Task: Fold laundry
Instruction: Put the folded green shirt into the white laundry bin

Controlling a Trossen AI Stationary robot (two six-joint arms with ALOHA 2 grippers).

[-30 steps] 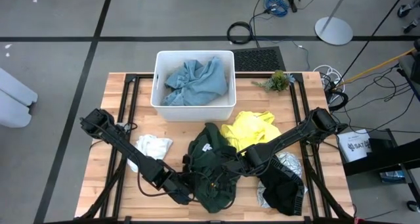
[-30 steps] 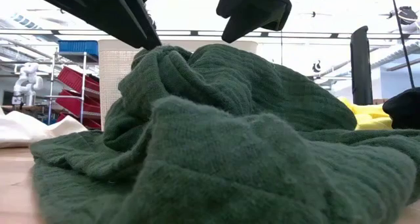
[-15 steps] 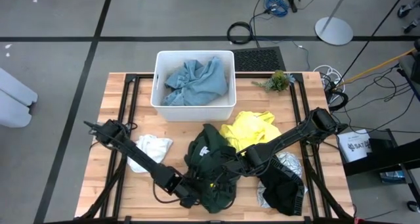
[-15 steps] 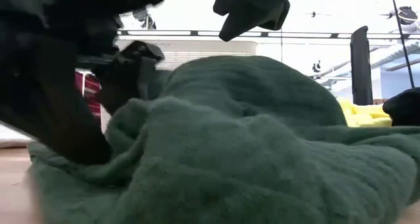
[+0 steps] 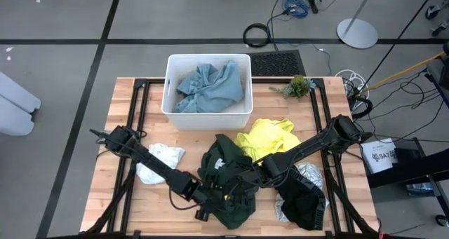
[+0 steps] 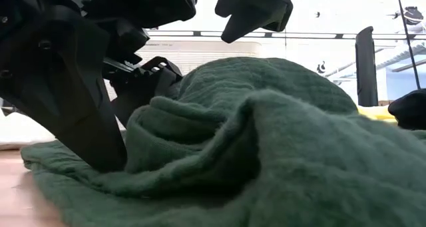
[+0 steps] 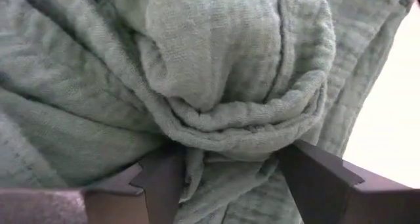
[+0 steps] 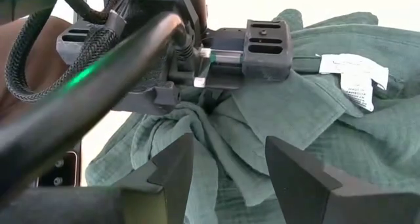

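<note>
Dark green garment [image 5: 228, 186] bunched near the counter's [image 5: 126, 204] front edge, between both arms, probably gathered there to be spread before folding. Left claw [image 5: 205, 209] low at its near-left side, fingers spread wide with a thick fold pushed between them, not pinched. Right claw [image 5: 247, 181] just above the heap, fingers parted, holding nothing. From overhead: the rest of the laundry, yellow cloth [image 5: 265, 138], black cloth [image 5: 300, 197], small white cloth [image 5: 158, 160], light blue cloth [image 5: 209, 87] in the white tub [image 5: 168, 81]. From the right wrist and overhead: a white label [image 8: 353, 71] on the green garment. Only from the left wrist: the bunched fold between the fingers.
</note>
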